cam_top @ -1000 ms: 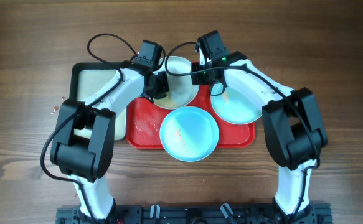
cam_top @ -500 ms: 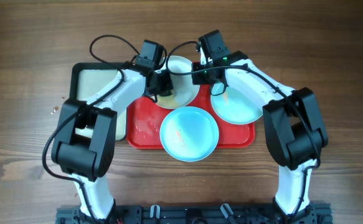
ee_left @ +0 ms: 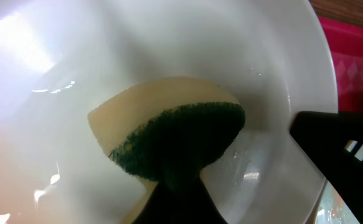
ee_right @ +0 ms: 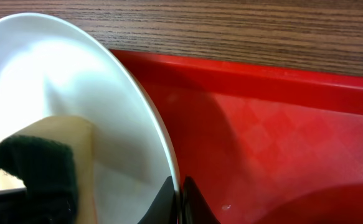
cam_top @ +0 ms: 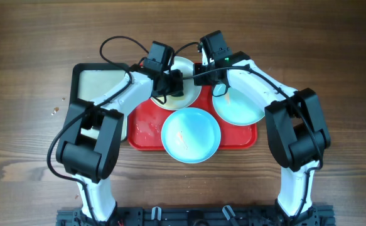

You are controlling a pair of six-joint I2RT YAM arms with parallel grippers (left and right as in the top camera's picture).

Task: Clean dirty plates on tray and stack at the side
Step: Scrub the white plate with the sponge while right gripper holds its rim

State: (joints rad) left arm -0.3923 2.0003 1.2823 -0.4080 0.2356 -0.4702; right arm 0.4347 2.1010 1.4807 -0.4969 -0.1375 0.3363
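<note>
The white plate [cam_top: 184,80] is tilted at the back of the red tray [cam_top: 145,135]. My right gripper [ee_right: 177,198] is shut on the white plate's rim [ee_right: 162,143] and holds it. My left gripper [ee_left: 181,205] is shut on a yellow sponge with a green scrub side [ee_left: 175,134] and presses it against the inside of the white plate [ee_left: 106,50]. Two pale blue plates lie on the tray: one at the front middle [cam_top: 191,134] with an orange smear, one at the right [cam_top: 238,104] with a smear near its back.
A black-rimmed tray with a pale inside [cam_top: 98,85] lies left of the red tray. Water drops lie on the red tray's left part [cam_top: 146,129]. A small speck lies on the wooden table at the left [cam_top: 55,110].
My left gripper with the sponge has moved right across the white plate. The right gripper and the plates have stayed in place.
</note>
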